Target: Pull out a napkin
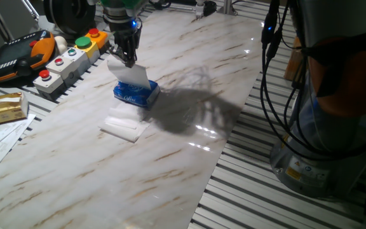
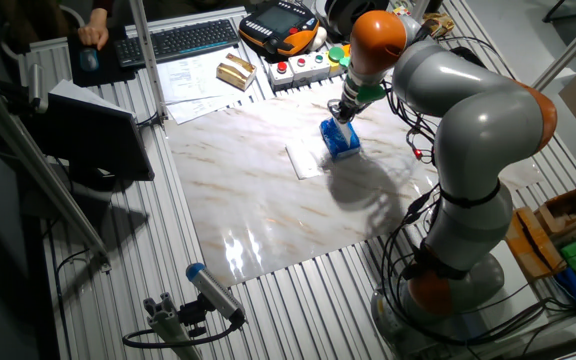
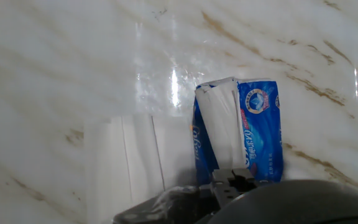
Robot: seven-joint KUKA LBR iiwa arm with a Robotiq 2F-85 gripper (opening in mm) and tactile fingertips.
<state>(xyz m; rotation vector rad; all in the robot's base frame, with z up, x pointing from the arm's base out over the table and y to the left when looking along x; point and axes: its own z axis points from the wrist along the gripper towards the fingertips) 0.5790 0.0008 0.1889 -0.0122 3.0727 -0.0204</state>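
Here the hand is pinched shut on the upper edge of the napkin, a thin white sheet that rises at a slant out of the top slot of the blue tissue pack. In the hand view the sheet runs from the pack's opening toward the fingers, which show only as a dark blur at the bottom edge. The pack lies flat on the marble-patterned worktop. Just beside it, on the side toward the worktop's near edge, lies a flat stack of white folded tissues, touching or nearly touching the pack. Well apart, past the worktop's far edge, stands a row of button boxes with red and green caps, then an orange and black pendant and a small yellowish box on some papers. Black cables hang by the arm's base on the other side.
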